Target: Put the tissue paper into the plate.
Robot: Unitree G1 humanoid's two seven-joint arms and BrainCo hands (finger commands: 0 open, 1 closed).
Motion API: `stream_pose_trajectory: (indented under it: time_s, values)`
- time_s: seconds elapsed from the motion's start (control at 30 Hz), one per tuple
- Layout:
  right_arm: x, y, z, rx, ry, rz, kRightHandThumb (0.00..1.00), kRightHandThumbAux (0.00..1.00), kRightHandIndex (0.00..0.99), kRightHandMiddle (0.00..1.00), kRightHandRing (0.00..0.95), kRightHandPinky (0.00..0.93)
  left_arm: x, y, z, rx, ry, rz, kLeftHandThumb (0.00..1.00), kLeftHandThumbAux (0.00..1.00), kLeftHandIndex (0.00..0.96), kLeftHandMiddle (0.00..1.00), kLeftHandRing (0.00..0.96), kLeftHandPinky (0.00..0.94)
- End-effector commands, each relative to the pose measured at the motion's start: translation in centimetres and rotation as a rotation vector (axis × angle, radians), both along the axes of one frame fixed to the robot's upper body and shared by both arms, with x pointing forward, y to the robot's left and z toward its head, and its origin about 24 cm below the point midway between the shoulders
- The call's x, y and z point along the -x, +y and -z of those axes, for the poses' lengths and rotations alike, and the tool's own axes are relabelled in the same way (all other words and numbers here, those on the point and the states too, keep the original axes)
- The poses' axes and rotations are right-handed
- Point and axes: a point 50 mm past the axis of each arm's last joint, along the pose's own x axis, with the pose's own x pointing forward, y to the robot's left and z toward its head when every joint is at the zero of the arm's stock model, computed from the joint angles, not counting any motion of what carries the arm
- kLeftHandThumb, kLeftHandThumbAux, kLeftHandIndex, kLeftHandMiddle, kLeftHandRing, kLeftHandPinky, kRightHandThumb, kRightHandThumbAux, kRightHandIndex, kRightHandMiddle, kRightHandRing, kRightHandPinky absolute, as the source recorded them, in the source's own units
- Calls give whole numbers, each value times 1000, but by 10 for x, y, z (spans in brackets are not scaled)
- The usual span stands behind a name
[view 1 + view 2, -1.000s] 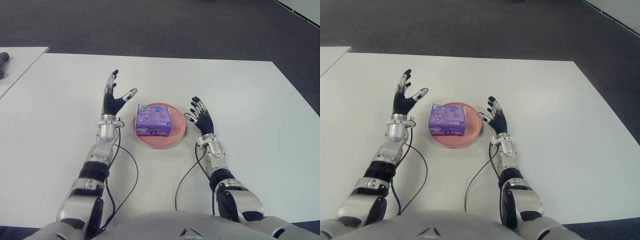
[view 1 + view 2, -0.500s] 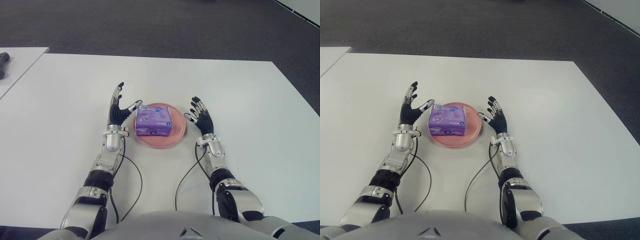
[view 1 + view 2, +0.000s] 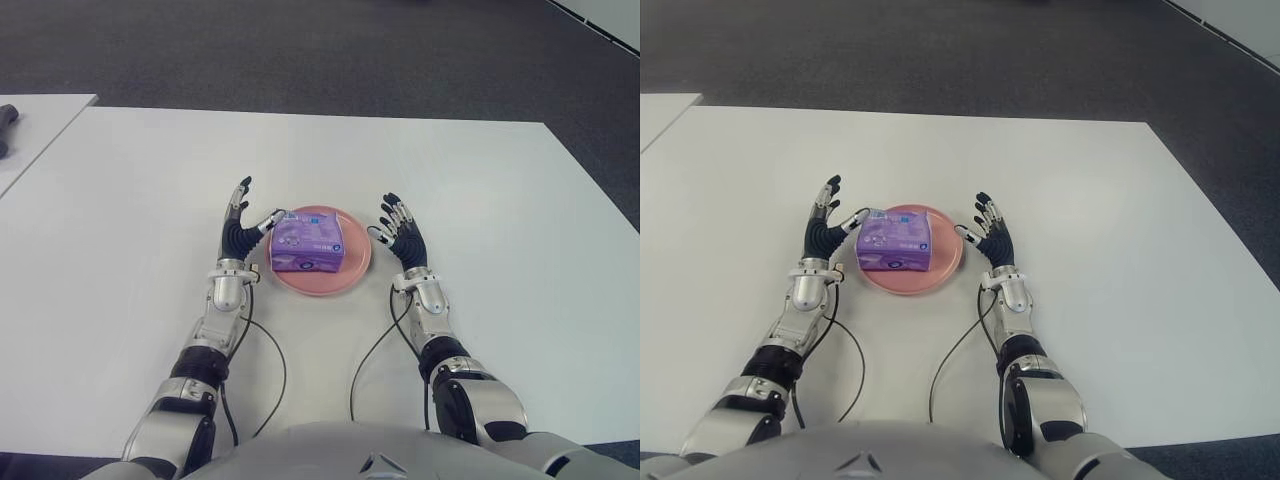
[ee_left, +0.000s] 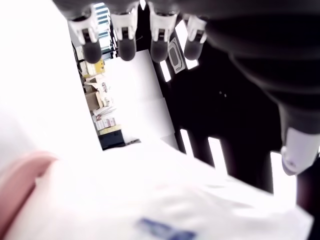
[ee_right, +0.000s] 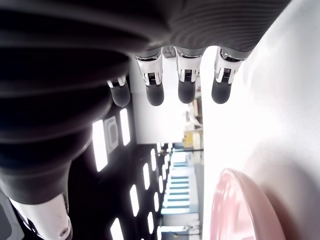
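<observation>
Left hand (image 3: 240, 222) stands upright w/ fingers (image 4: 122, 44) spread apart, holding nothing, just beside the left side of the pink plate (image 3: 352, 272). Its thumb tip reaches toward the upper left corner of the tissue pack (image 3: 308, 243); can't tell if it touches. Palm faces the pack. In the left wrist view four fingertips point away, thumb off to one side, and the pack's pale wrapper w/ a blue mark fills the near part, plate rim showing at one corner.

Right hand (image 3: 402, 232) is on the opposite side of the plate, just beside its right rim, also upright, fingers (image 5: 186, 85) apart and relaxed, nothing in it. Palm faces the plate. Right wrist view shows the four fingertips extended and the plate's pink rim close by.

Tissue pack: purple, roughly square, lying flat inside the plate, approx. centred, its sides about parallel to the table edges. It's between the two hands, neither gripping it.

Plate sits on the white table (image 3: 120, 200), around the middle of the surface left-to-right and nearer the robot's edge than the far edge. Both forearms stretch from the near edge toward it, a black cable (image 3: 268, 380) trailing from each wrist over the tabletop. Beyond the far edge is dark carpet (image 3: 300, 50). A second white table (image 3: 35, 115) shows at the far left w/ a dark object (image 3: 6, 125) on it; can't tell what it is.
</observation>
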Motion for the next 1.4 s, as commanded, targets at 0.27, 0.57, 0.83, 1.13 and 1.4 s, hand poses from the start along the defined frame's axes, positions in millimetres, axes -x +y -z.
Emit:
stream_pose_trajectory:
  time_s: [0.27,0.57,0.83,1.13,1.4]
  values:
    - [39,-5,46,-36,217,35,96,706,62,30,13,55,13,-5,24,28,66,-19,0,475,0,0,0,0]
    - [40,-7,46,-36,215,35,96,706,62,30,13,55,17,-5,32,51,83,-15,0,456,0,0,0,0]
    - [40,-7,46,-37,214,35,96,706,62,30,13,55,18,-4,36,63,88,-15,0,449,0,0,0,0]
    - [40,-8,46,-37,213,35,96,706,62,30,13,55,16,-4,39,111,109,-18,0,428,0,0,0,0]
    - [39,-8,46,-37,213,35,96,706,62,30,13,55,16,-4,39,135,112,-19,0,425,0,0,0,0]
